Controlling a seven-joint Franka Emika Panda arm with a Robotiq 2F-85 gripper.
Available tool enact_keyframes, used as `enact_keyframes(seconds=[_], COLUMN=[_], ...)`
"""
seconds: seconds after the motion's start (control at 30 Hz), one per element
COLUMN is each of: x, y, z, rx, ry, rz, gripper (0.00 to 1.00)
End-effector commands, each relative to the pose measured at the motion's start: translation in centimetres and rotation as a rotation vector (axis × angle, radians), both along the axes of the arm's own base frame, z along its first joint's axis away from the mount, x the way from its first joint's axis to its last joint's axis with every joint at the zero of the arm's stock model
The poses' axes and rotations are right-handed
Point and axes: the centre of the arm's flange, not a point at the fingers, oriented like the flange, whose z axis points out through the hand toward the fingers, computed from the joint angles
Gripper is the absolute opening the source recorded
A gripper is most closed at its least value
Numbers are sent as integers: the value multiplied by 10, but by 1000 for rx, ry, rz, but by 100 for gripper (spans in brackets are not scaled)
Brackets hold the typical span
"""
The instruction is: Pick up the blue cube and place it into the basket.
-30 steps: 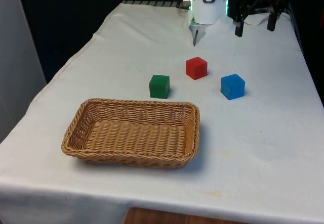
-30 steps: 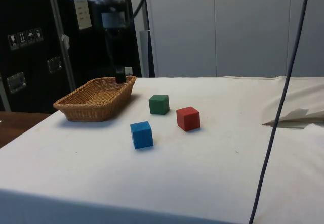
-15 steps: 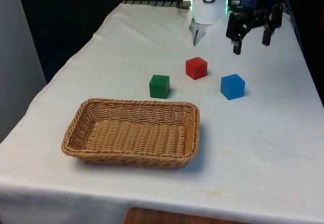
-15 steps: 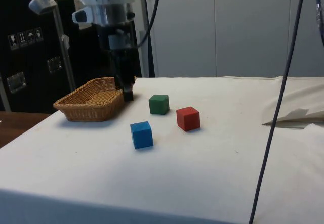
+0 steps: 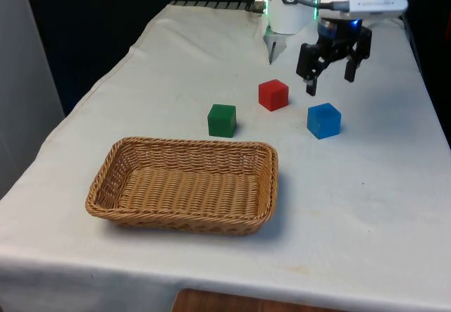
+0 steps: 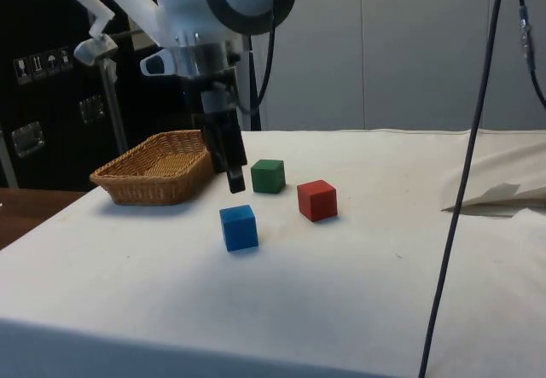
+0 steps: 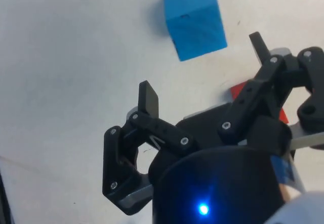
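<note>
1. Over the last second our pincer point(image 5: 330, 81) has swung down from the far bench edge and now hangs, jaws spread and empty, just past the blue cube point(image 5: 324, 120).
2. The blue cube sits untouched on the bench point(image 5: 366, 206), at about 4 o'clock from the red cube point(image 5: 273, 94), well apart from the basket point(image 5: 184, 184).
3. We judge the approach nearly done; next we need a short move nearer and a descent to straddle it.

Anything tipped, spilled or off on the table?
Nothing stands out. The blue cube, red cube and green cube sit flat on the cloth; the woven wicker basket sits upright, and the gripper hangs open.
</note>
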Motion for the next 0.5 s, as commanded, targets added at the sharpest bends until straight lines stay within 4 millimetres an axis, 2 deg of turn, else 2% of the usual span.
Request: enact_keyframes(seconds=[0.0, 0.47], x=[1, 0], y=[-4, -13], z=[-3, -25], rx=[-6, 2], ry=[-12, -34], rz=[-3, -52], gripper=[100, 100])
